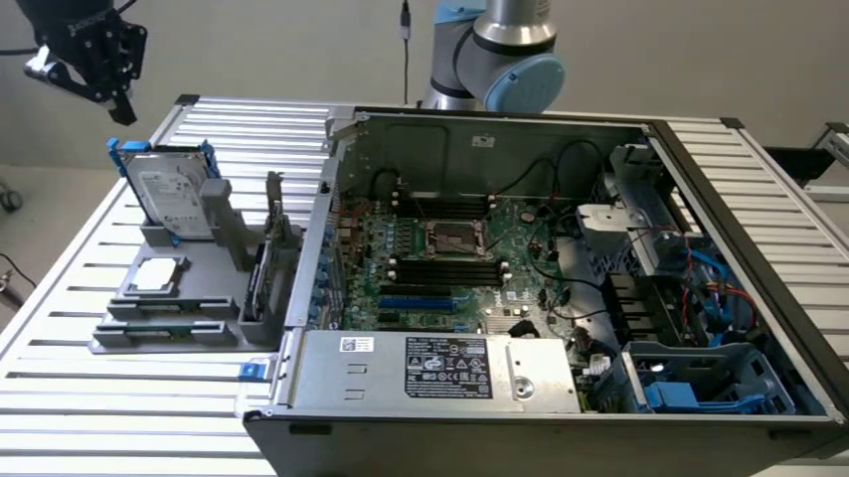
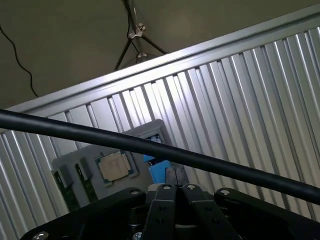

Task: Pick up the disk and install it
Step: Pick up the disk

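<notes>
My gripper (image 1: 119, 104) hangs in the air at the far left of the exterior view, above the slatted metal tabletop (image 1: 80, 397). Its fingers are pressed together and hold nothing. The disk (image 1: 173, 194) stands upright on its edge in a grey holder (image 1: 199, 318), lower than the gripper and clear of it. Its white label faces the near side and a blue carrier frames it. A small square chip (image 1: 157, 275) lies flat on the holder, nearer than the disk. Just right of the holder sits an open computer case (image 1: 531, 248) with its circuit board exposed. In the wrist view, a black cable (image 2: 100, 137) crosses in front of the closed gripper, with the holder and chip beyond.
</notes>
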Controlling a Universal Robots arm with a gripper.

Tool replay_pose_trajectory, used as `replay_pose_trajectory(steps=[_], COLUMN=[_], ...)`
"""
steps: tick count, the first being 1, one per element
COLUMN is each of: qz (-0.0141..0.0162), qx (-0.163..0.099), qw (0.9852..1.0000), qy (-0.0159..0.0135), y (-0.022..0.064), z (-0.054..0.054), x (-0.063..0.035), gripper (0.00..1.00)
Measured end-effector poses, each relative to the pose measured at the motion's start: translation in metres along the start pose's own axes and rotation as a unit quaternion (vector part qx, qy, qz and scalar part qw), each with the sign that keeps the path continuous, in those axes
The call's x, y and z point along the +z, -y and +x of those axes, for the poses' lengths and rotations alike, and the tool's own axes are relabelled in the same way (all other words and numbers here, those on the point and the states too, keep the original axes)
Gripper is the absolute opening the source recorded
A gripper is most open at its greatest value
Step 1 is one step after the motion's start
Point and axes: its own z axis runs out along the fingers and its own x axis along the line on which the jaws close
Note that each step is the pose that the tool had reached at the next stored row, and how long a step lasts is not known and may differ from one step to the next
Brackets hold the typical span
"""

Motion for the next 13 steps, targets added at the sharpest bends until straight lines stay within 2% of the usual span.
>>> replay_pose_trajectory(steps=[4, 7, 10, 13], qz=[-0.0004, -0.0004, 0.0007, 0.0025], qx=[-0.036, -0.063, -0.090, -0.117], qw=[0.9994, 0.9980, 0.9959, 0.9931], qy=[-0.0020, -0.0034, -0.0046, -0.0056], y=[0.0000, 0.0000, 0.0000, 0.0001], z=[0.0000, 0.0000, 0.0000, 0.0000], x=[0.0001, 0.0001, 0.0003, 0.0006], gripper=[0.11, 0.11, 0.11, 0.11])
